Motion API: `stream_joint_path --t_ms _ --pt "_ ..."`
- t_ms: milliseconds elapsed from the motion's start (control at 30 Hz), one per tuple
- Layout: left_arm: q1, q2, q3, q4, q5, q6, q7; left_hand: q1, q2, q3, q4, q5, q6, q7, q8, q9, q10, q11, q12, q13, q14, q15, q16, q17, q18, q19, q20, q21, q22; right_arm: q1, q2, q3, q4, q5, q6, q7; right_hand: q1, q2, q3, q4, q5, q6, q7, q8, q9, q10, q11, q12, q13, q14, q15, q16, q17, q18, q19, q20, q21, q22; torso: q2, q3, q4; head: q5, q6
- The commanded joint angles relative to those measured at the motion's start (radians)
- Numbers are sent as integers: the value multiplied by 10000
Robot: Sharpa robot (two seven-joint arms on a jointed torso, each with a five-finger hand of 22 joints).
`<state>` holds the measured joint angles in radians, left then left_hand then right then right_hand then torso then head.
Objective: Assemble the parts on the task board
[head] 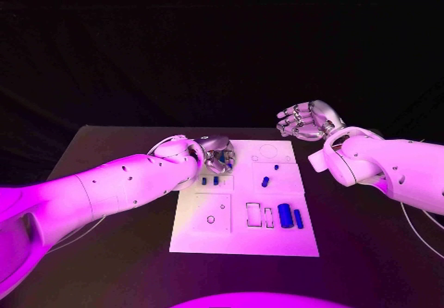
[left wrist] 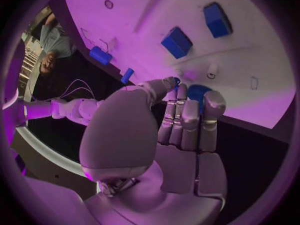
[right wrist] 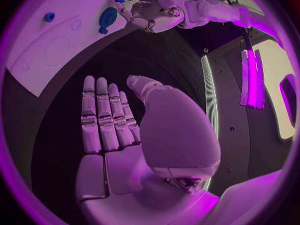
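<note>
The white task board [head: 242, 236] lies in the middle of the table. My left hand [head: 218, 154] hovers over its far left part and pinches a small blue peg [left wrist: 177, 80] between thumb and fingertip. A round blue part [left wrist: 199, 92] sits on the board just under those fingers. Two blue cylinders lie beside empty slots at the board's near right, and small blue pegs [head: 265, 182] lie near its middle. My right hand [head: 309, 120] is raised beyond the board's far right corner, fingers straight with nothing in them [right wrist: 106, 117].
Two more short blue pegs [head: 210, 181] stand just on the near side of my left hand. The board [left wrist: 250, 60] carries outlined slots and round holes. Black table [head: 111, 250] surrounds it on all sides. My right forearm [head: 389, 168] hangs over the table's right side.
</note>
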<state>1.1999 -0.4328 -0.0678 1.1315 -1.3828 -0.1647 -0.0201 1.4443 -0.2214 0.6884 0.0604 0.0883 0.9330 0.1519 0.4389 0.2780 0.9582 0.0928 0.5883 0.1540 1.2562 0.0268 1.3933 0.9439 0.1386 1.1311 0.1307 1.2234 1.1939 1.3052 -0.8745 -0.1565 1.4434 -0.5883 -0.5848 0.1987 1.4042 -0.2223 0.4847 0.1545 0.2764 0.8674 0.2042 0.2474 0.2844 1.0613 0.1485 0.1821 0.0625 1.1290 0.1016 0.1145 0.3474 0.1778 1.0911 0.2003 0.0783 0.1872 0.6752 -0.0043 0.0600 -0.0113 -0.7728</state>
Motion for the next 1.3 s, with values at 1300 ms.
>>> stream_joint_path --t_ms 1300 --pt "12 -1346 386 721 633 755 -120 -90 -5 -24 -82 -48 102 20 -78 19 157 -12 -135 -26 69 6 33 -62 -164 63 -7 66 23 -8 -37 3 -1 -37 47 107 -112 4 60 9 -44 103 13 -24 -20 89 8 -44 2 64 9 -46 -19 34 -39 59 3 -31 27 0 -13 91 21"
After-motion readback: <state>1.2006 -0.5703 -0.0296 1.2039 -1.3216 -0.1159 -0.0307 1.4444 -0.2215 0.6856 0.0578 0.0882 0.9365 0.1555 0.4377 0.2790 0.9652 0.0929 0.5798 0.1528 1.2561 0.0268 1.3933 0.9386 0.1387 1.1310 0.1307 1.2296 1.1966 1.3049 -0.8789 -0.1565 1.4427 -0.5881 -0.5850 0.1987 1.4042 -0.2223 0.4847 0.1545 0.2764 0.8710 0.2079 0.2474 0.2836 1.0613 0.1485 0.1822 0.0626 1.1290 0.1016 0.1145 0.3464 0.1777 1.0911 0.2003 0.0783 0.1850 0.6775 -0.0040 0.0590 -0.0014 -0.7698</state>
